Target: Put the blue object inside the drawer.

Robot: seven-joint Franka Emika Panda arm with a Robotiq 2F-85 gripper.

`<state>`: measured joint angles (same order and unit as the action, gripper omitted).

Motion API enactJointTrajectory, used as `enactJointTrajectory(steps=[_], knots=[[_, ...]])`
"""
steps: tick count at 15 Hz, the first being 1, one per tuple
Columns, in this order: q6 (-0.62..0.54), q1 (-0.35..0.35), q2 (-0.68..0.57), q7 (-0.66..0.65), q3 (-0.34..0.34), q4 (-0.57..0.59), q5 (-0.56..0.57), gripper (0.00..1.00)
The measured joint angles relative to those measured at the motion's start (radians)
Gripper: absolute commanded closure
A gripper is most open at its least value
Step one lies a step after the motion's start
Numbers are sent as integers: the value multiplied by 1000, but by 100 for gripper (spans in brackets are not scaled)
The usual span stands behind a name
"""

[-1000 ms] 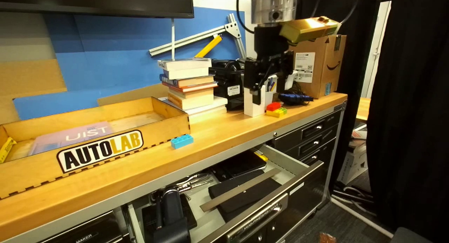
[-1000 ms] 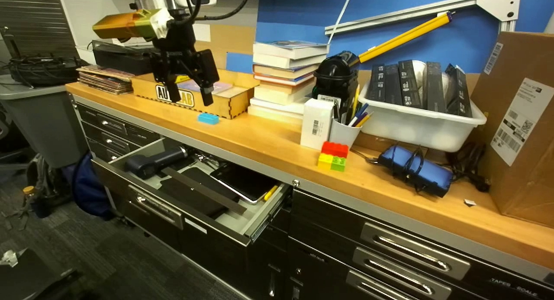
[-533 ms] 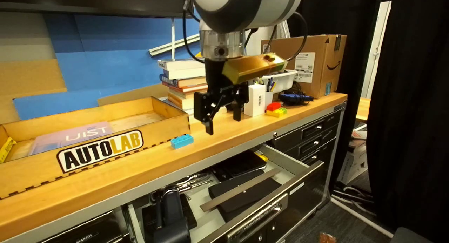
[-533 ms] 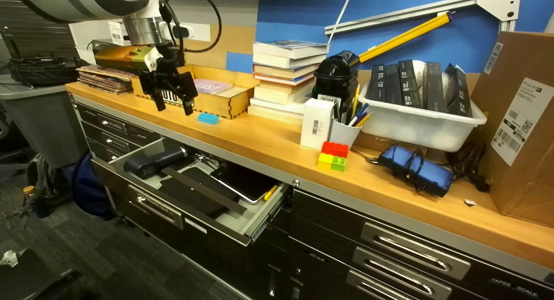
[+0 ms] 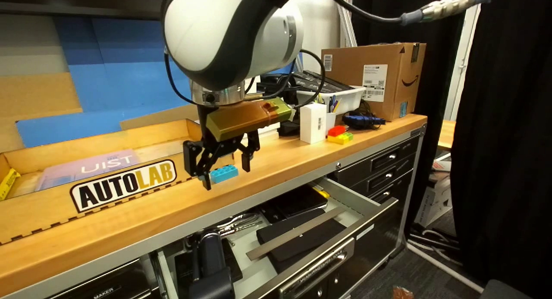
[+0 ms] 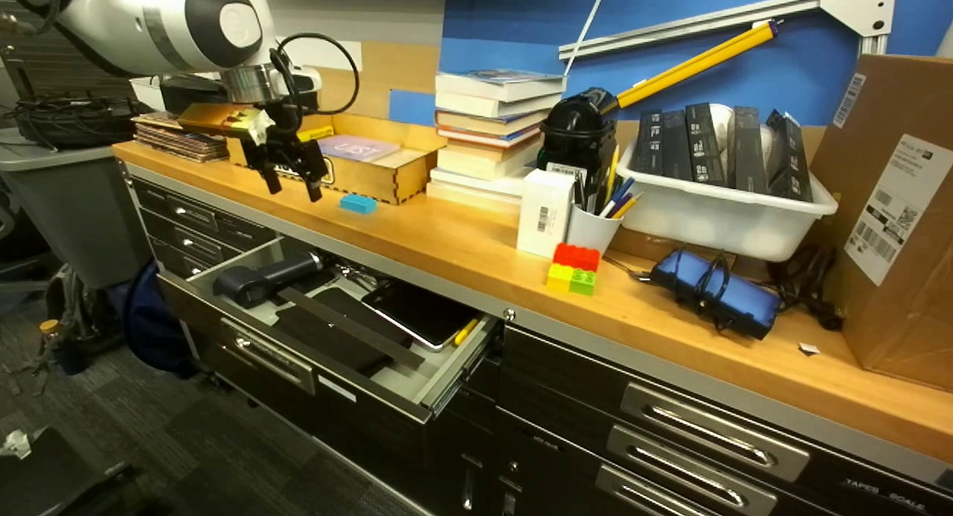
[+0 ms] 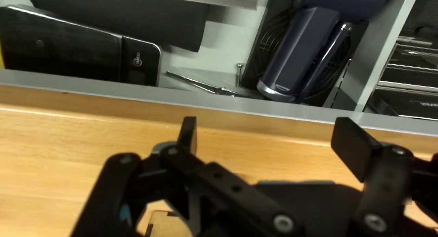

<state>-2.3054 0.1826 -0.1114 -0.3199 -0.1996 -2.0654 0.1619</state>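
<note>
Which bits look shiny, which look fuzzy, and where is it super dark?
Shiny: the drawer handle has a bright glint in an exterior view. Fuzzy: the gripper looks soft in the wrist view, maybe because it's so close up. Clearer: the blue block shows its bumps in an exterior view. Super dark: the black curtain hardly shows its folds in an exterior view.

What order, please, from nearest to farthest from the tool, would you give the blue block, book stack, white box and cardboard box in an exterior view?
1. Blue block, on the benchtop, picture-right of the tool.
2. Book stack, farther right, at the benchtop's back.
3. White box, upright, farther right again.
4. Cardboard box, at the picture's right edge.
</note>
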Motion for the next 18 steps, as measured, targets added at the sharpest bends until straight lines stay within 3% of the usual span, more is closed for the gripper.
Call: enactJointTrajectory(steps=[7, 13, 18], knots=[[0, 1, -25, -12, 3, 28, 12, 0], [-228, 10, -35, -262, 63, 16, 183, 0], [-247, 22, -56, -326, 94, 28, 253, 0]])
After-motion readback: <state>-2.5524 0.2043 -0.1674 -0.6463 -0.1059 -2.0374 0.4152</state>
